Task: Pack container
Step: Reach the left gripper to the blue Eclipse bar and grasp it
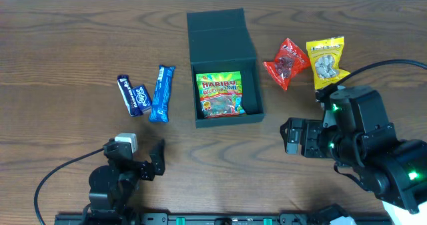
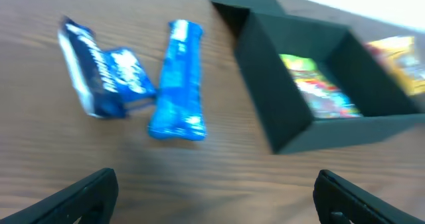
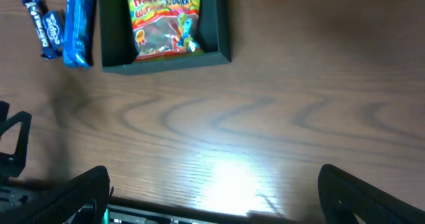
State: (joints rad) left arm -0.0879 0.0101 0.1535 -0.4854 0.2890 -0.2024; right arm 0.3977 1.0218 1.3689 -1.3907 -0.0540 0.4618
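"Wood-grain table (image 1: 67,38) all round, I take it. Where was the container when you looked?"

"Middle of the table, towards the far side. The container (image 1: 221,38) stood with its lid folded back flat behind it. I read that as deliberate: it left the mouth clear from above, so packets could go straight down into it. One gummy bag (image 1: 222,95) already lay flat on its floor and covered most of it."

"And the other snacks?"

"Split to either side, I guessed so that each arm had its own share. On my left a light blue bar (image 1: 162,93) lay just beside a pair of dark blue bars (image 1: 133,97), near the container but not touching it. On my right a red packet (image 1: 285,63) and a yellow packet (image 1: 327,61) lay side by side, the yellow one further out."

"What about the jaws?"

"Both sets were spread wide with nothing between them. The left jaws hung low at the near edge, facing the blue bars. The right jaws sat at the near right, well apart from the container and turned across the table. Neither touched anything."

"So how far along were you?"

"One packet in and five out, so I called it early. The light blue bar looked the natural next pick for the left side, gripped across its narrow width. My worry was room, since the gummy bag took up so much floor that the rest would have to stack on top."
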